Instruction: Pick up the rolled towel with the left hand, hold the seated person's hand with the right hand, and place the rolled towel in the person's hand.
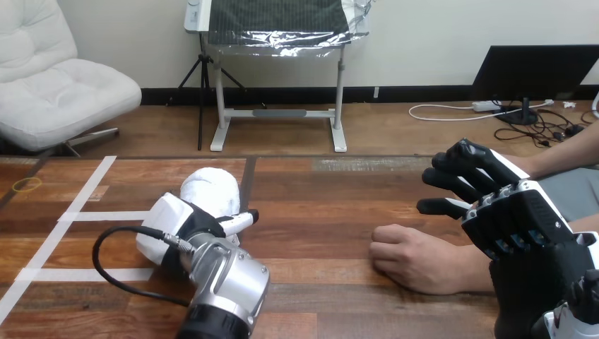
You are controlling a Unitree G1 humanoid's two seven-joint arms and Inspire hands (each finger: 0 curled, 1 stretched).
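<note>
Wooden brown plank surface [318, 212] carrying, from largest to smallest: the robot's right hand [519, 212], black with white shells, raised at the right over the seated person's wrist, its black fingers [452, 164] loosely bent and spread apart, pointing left and closed on nothing; contact with the wrist cannot be told. The left hand [187, 226], on its silver forearm, lies low at the left, pressed against the near side of the rolled white towel [212, 187]; whether it grips the towel cannot be told. The person's hand [413, 258] rests on the surface as a loose fist, knuckles up, below the right hand. The towel sits on the surface left of centre, well apart from the person's hand. White tape strips [106, 216] cross the left part
</note>
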